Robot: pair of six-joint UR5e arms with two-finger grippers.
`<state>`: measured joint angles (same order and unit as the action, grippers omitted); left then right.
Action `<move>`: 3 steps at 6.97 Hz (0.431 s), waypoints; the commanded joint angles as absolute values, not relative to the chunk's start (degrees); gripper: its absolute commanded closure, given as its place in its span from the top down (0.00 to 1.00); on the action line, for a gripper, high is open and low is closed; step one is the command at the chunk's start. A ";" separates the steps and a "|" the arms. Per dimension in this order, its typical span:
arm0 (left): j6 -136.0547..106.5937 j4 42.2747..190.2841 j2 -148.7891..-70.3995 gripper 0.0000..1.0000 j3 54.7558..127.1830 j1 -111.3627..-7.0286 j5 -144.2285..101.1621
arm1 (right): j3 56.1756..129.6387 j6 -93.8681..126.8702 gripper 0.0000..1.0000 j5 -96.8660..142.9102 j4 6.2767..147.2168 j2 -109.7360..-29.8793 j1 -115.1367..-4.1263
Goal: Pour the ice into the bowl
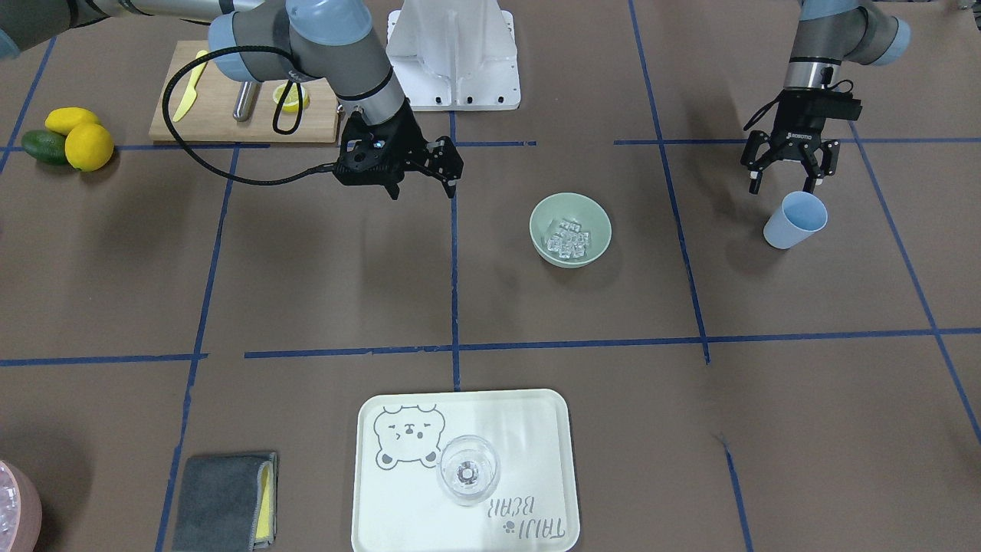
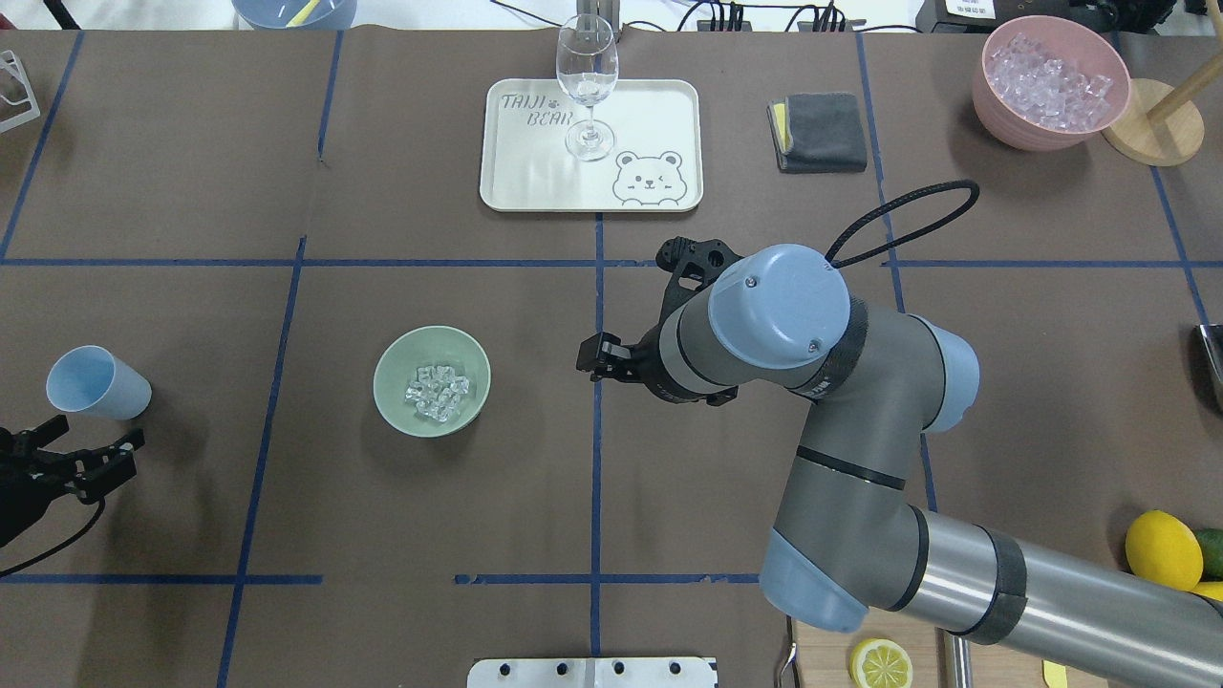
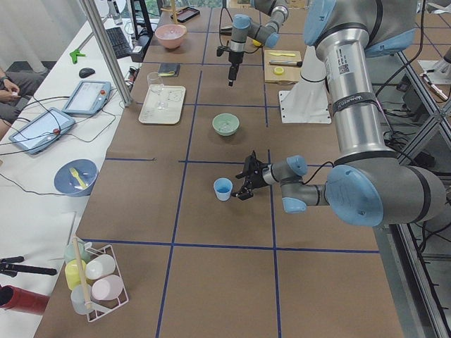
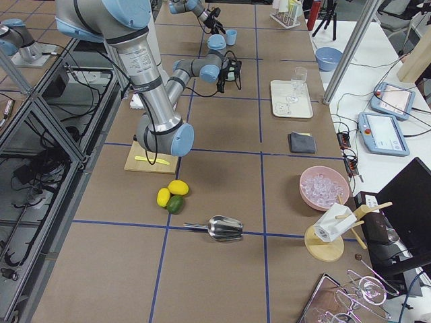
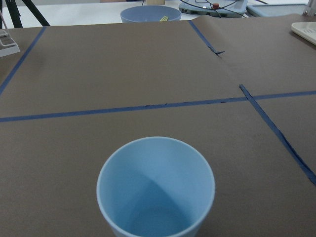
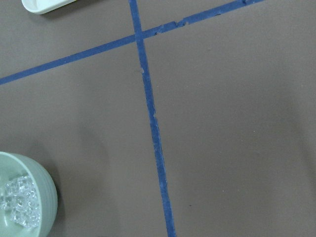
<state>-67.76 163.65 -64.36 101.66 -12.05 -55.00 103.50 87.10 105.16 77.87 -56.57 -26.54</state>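
Note:
The pale green bowl (image 1: 546,217) stands near the table's middle and holds a heap of clear ice cubes (image 1: 568,238). It also shows in the overhead view (image 2: 394,371) with the ice (image 2: 438,393), and at the lower left of the right wrist view (image 6: 45,197). A light blue cup (image 1: 795,220) stands upright and empty on the table, seen from above in the left wrist view (image 5: 155,185). My left gripper (image 1: 783,184) is open and empty just behind the cup, apart from it. My right gripper (image 1: 423,188) is open and empty, held above the table beside the bowl.
A white tray (image 2: 659,105) with a wine glass (image 2: 587,81) sits at the far side, a grey cloth (image 2: 819,131) and a pink container of ice (image 2: 1049,81) to its right. A cutting board (image 1: 222,115) with a lemon half, and lemons (image 1: 86,142), lie by the robot's base.

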 commanded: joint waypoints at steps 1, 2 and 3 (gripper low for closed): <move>-67.76 152.82 -58.74 1.00 114.28 -13.17 -64.54 | 102.58 87.10 1.00 103.12 78.05 -54.24 -24.71; -65.41 141.36 -58.97 1.00 120.78 -16.40 -70.78 | 102.13 86.93 1.00 101.18 78.13 -54.05 -24.00; -59.13 137.50 -59.15 1.00 124.76 -21.22 -76.15 | 98.74 86.92 1.00 101.08 78.13 -50.57 -23.99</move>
<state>-64.50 144.83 -59.34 118.80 -16.55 -69.48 101.51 86.98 101.99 78.08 -53.44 -24.40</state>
